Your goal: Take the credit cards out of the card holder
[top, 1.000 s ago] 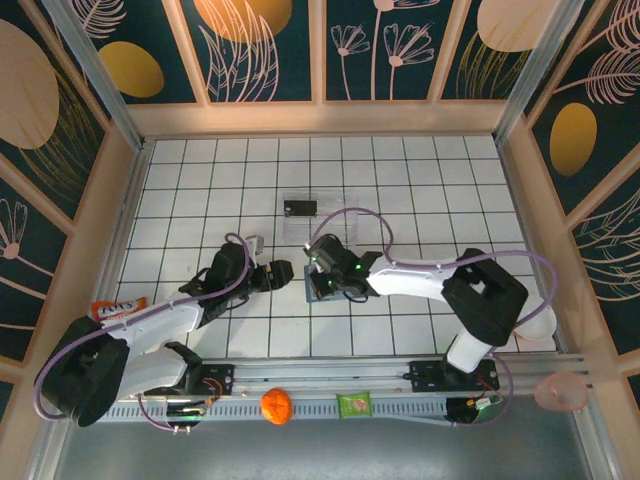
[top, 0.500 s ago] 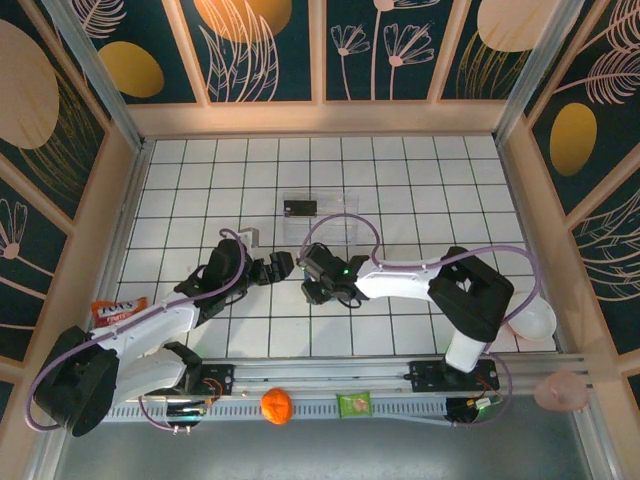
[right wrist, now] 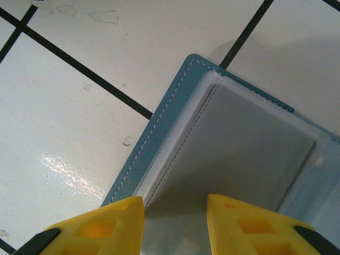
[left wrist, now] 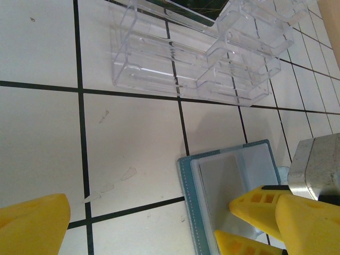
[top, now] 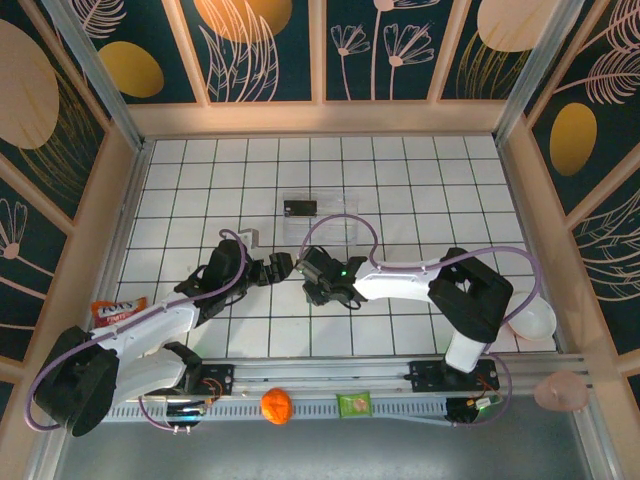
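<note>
The teal-blue card holder (right wrist: 159,133) lies open on the white tiles, its greyish inner panel (right wrist: 244,143) facing up. My right gripper (right wrist: 175,212) is open right over it, both yellow fingertips down on that panel with nothing held between them. The holder (left wrist: 228,180) lies just right of my left gripper (top: 277,267), which stands open; its left finger (left wrist: 32,226) is low over bare tile. The right gripper (top: 316,284) hides most of the holder from above. A black credit card (top: 299,208) rests in the clear plastic tray (top: 325,215).
The clear tray (left wrist: 196,58) sits about one tile beyond the holder. At the table's left edge lies an orange snack packet (top: 118,308); a white bowl (top: 532,322) sits at the right edge. An orange ball (top: 276,405) and a green packet (top: 353,404) rest on the front rail.
The right gripper has shifted only slightly over the card holder, covering it from above. The left gripper has edged a little up and away from the holder.
</note>
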Robot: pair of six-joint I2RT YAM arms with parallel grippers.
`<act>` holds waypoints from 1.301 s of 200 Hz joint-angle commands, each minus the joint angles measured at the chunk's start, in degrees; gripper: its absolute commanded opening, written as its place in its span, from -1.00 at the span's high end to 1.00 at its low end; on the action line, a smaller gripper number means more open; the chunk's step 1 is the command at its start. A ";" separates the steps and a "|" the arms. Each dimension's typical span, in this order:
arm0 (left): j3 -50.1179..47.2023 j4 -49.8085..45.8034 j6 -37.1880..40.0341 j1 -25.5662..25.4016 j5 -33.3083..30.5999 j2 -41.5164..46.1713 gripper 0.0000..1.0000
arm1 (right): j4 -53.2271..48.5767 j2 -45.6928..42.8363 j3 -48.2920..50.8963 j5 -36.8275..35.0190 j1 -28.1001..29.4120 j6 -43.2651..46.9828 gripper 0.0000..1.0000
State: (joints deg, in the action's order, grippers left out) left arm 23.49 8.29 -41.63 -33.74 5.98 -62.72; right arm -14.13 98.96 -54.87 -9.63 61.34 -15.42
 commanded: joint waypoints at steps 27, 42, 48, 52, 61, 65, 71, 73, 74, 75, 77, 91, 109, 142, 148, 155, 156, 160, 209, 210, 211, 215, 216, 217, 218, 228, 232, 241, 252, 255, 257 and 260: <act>1.39 0.33 1.28 -0.10 2.13 -0.54 -0.90 | 0.63 1.81 1.49 -0.01 0.19 -1.63 0.54; 1.23 1.13 1.30 -0.12 3.34 -1.29 -0.84 | 1.22 1.30 1.97 0.35 0.01 -1.72 0.77; 1.21 1.50 1.26 -0.13 3.70 -1.63 -0.82 | 1.50 1.06 2.03 0.55 -0.06 -1.76 0.85; 1.15 1.82 1.15 -0.11 3.99 -1.83 -0.81 | 1.70 0.90 2.05 0.65 -0.12 -1.76 0.90; 0.97 2.60 0.98 -0.19 4.60 -2.29 -0.77 | 2.46 0.41 2.41 1.01 -0.38 -2.10 1.00; 0.82 3.22 0.74 -0.21 5.05 -2.54 -0.76 | 3.01 0.09 2.70 1.41 -0.60 -2.28 1.00; 0.55 3.94 0.43 -0.28 5.78 -2.86 -0.73 | 3.99 -0.51 3.12 2.13 -0.96 -2.63 1.00; 0.47 4.23 0.26 -0.34 6.04 -3.03 -0.72 | 4.30 -0.74 3.31 2.39 -1.03 -2.78 1.00; 0.45 4.43 0.24 -0.35 6.09 -3.07 -0.71 | 4.47 -0.85 3.43 2.54 -1.12 -2.86 1.00; 0.43 4.57 0.24 -0.40 6.17 -3.13 -0.70 | 4.69 -1.04 3.57 2.61 -1.17 -2.95 1.00; 0.38 4.85 0.12 -0.37 6.33 -3.32 -0.69 | 5.05 -1.26 3.77 2.93 -1.34 -3.13 1.00; 0.25 6.72 -0.38 -1.02 7.40 -4.77 -0.53 | 8.48 -3.58 5.83 5.39 -2.88 -4.44 1.00; 0.33 8.98 -1.03 -1.49 8.95 -7.35 -0.19 | 12.91 -7.03 8.56 8.37 -4.70 -6.11 1.00; 0.53 13.16 -2.20 -2.34 11.00 -11.15 0.36 | 17.76 -10.02 11.04 12.72 -6.71 -8.90 1.00; 0.82 13.74 -2.19 -2.54 11.28 -11.94 0.43 | 17.74 -9.81 10.93 13.00 -6.78 -9.09 1.00; 1.26 14.40 -2.29 -2.93 11.70 -13.02 0.53 | 17.69 -9.60 10.76 13.18 -6.80 -9.25 1.00; 1.32 14.48 -2.30 -2.96 11.74 -13.16 0.54 | 17.76 -9.59 10.76 13.25 -6.83 -9.31 1.00; 1.70 14.83 -2.32 -3.20 11.93 -13.72 0.60 | 17.94 -9.49 10.86 13.32 -6.82 -9.56 1.00; 5.22 15.10 -1.98 -5.28 12.37 -20.00 1.00 | 18.36 -9.32 10.84 13.93 -6.76 -10.25 1.00; 5.24 15.14 -1.97 -5.29 12.38 -20.12 1.00 | 18.36 -9.31 10.84 13.93 -6.72 -10.25 1.00; 5.33 15.15 -1.93 -5.29 12.43 -20.27 1.00 | 18.40 -9.31 10.84 13.93 -6.74 -10.25 1.00; 5.48 15.21 -1.89 -5.31 12.62 -20.66 1.00 | 18.35 -9.31 10.86 13.93 -6.76 -10.24 1.00; 5.50 15.19 -1.88 -5.34 12.64 -20.72 1.00 | 18.35 -9.26 10.85 13.98 -6.76 -10.24 1.00; 5.55 15.23 -1.84 -5.36 12.69 -20.79 1.00 | 18.35 -9.29 10.84 14.00 -6.76 -10.24 1.00; 5.54 15.24 -1.81 -5.32 12.76 -20.87 1.00 | 18.35 -9.30 10.84 14.01 -6.72 -10.24 1.00; 6.12 15.29 -1.79 -5.50 13.17 -21.86 1.00 | 18.28 -9.13 10.85 14.11 -6.72 -10.24 1.00; 6.28 15.21 -1.79 -5.55 13.32 -22.32 1.00 | 18.14 -9.05 10.77 14.03 -6.74 -10.33 1.00; 6.81 14.90 -1.79 -5.76 13.64 -23.36 1.00 | 18.09 -8.96 10.84 13.99 -6.72 -10.28 1.00; 7.57 13.97 -1.69 -6.07 13.97 -24.96 1.00 | 17.91 -8.89 10.88 13.95 -6.76 -10.29 1.00; 7.81 13.60 -1.62 -6.17 13.97 -25.47 1.00 | 17.76 -8.87 10.84 13.94 -6.76 -10.29 1.00; 7.91 13.44 -1.64 -6.21 14.04 -25.69 1.00 | 17.72 -8.80 10.84 13.94 -6.72 -10.30 1.00; 8.06 13.15 -1.77 -6.33 14.06 -26.09 1.00 | 17.72 -8.78 10.84 13.93 -6.75 -10.33 1.00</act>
State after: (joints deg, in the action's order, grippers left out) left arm 29.43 21.47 -43.81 -39.20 18.17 -86.02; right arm 2.81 90.30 -44.34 3.60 54.68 -24.60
